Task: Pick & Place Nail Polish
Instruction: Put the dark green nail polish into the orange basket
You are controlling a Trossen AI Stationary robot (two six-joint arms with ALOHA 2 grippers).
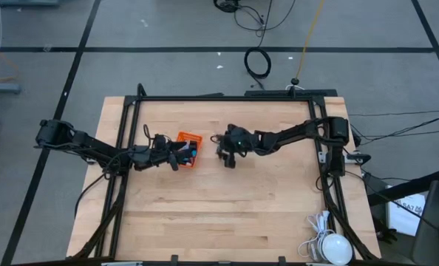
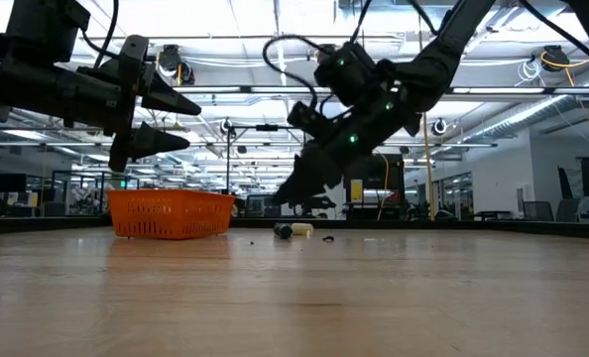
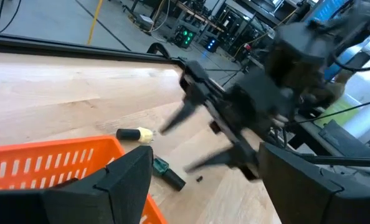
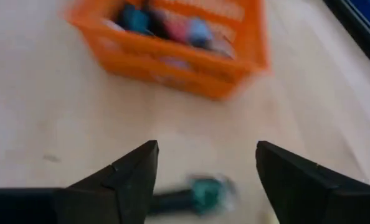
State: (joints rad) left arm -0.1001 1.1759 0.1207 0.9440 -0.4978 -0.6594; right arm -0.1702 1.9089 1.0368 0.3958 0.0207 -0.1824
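A pale wooden plank surface (image 1: 227, 214) framed by black rails stands on a grey tiled floor (image 1: 168, 70) crossed by dark lines, with loose cables (image 1: 258, 63) trailing beyond it. An orange mesh basket (image 1: 190, 145) sits on the surface, and blue and pink nail polish bottles (image 4: 163, 23) lie inside it. The left hand (image 2: 161, 121) hovers above the basket, fingers spread wide and holding nothing. The right hand (image 3: 197, 140) hangs just beside the basket, low over the wood, fingers also wide apart and holding nothing. Two more bottles lie on their sides on the wood near the basket, below the right hand: a green nail polish bottle (image 3: 166, 172) with a dark cap, closest to the basket, and a yellow nail polish bottle (image 3: 135, 134) a little farther off. Behind the surface, the room is a large open workshop with bright ceiling lights (image 2: 275, 25), glass partitions and dark equipment racks
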